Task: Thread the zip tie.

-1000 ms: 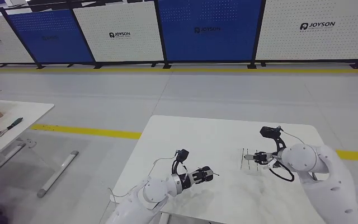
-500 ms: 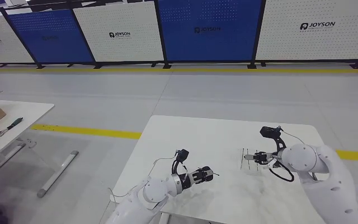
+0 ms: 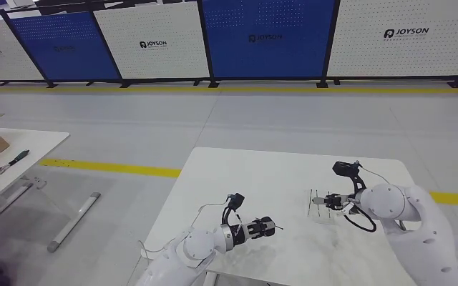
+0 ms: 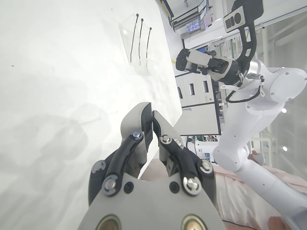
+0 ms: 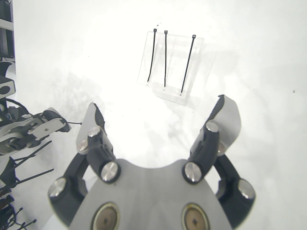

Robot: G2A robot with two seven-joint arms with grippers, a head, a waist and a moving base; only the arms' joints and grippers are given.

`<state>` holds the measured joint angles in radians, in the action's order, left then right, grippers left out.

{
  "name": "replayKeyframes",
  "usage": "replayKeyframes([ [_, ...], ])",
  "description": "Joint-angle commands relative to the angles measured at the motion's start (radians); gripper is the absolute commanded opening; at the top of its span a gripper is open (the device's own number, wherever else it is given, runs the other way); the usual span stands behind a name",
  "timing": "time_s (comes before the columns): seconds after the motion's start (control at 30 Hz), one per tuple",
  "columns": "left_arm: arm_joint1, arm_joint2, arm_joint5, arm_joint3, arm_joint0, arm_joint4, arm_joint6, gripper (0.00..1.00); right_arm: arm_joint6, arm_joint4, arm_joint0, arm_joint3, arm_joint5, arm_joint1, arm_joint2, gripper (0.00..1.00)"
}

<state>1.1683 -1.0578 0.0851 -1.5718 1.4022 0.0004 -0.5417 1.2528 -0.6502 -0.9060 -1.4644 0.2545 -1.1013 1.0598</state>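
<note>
Left arm: the left end effector (image 4: pixel 152 116) hangs low over the near side of the white bench (image 3: pixel 243 171), clenched, its pads pressed together

Zip tie: a short black strand of zip tie (image 5: pixel 74 123) pokes out of those closed tips, pinched there; how much of it lies behind the pads is too small to tell

Right arm: the right end effector (image 5: pixel 159 107) is released, jaws spread wide and gripping nothing, just beside a clear stand (image 5: pixel 199 48)

Stand: three spare ties (image 5: pixel 165 58) lie side by side on its sloped face, heads at the upper edge, tails running down toward the lip on the right arm's side

Relation that matters: the pinched tie sits well apart from the open end effector, off toward the robot's left; its exposed end points across the bench roughly toward the right arm, so its long axis runs more or less along the line between the two

Nearer arm: the right is nearer the stand, while the left already has a tie in hand

Judgement: threading looks not yet begun; the two arms would likely need to close the gap first, with the thin strand easy to miss
</note>
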Motion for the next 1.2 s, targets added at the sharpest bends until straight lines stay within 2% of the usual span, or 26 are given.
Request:
replayKeyframes([
  [0.0,0.000,0.000,0.002,-0.001,0.000,-0.004,0.003,0.00,0.000,0.000,0.000,0.000,0.000,0.000,0.000,1.00],
  [0.17,-0.004,-0.030,0.097,0.000,0.015,-0.098,-0.006,0.00,0.000,0.000,0.000,0.000,0.000,0.000,0.000,1.00],
  [0.27,-0.010,-0.072,0.174,0.006,0.032,-0.209,-0.052,0.00,0.000,0.000,0.000,0.000,0.000,0.000,0.000,1.00],
  [0.3,-0.013,-0.088,0.188,0.014,0.038,-0.247,-0.070,0.00,0.000,0.000,0.000,0.000,0.000,0.000,0.000,1.00],
  [0.37,-0.016,-0.106,0.171,0.027,0.038,-0.310,-0.098,0.00,0.000,0.000,0.000,0.000,0.000,0.000,0.000,1.00],
  [0.43,-0.019,-0.114,0.153,0.035,0.033,-0.313,-0.109,0.00,0.000,0.000,0.000,0.000,0.000,0.000,0.000,1.00],
  [0.73,-0.019,-0.114,0.153,0.035,0.033,-0.313,-0.109,0.00,0.000,0.000,0.000,0.000,0.000,0.000,0.000,1.00],
  [0.8,-0.019,-0.114,0.153,0.035,0.033,-0.313,-0.109,0.00,-0.026,-0.014,-0.004,-0.005,-0.017,0.002,0.003,1.00],
  [0.87,-0.019,-0.114,0.153,0.035,0.033,-0.313,-0.109,0.00,-0.006,-0.036,0.013,-0.003,-0.042,0.006,0.012,1.00],
  [0.93,-0.019,-0.114,0.153,0.035,0.033,-0.313,-0.109,0.00,0.017,-0.063,0.038,0.007,-0.045,0.007,0.013,1.00],
  [1.03,-0.019,-0.114,0.153,0.035,0.033,-0.313,-0.109,0.00,0.055,-0.045,0.088,0.060,-0.081,0.001,-0.005,1.00],
  [1.17,-0.019,-0.114,0.153,0.035,0.033,-0.313,-0.109,0.00,0.065,-0.001,0.163,0.193,-0.158,-0.026,-0.085,1.00],
])
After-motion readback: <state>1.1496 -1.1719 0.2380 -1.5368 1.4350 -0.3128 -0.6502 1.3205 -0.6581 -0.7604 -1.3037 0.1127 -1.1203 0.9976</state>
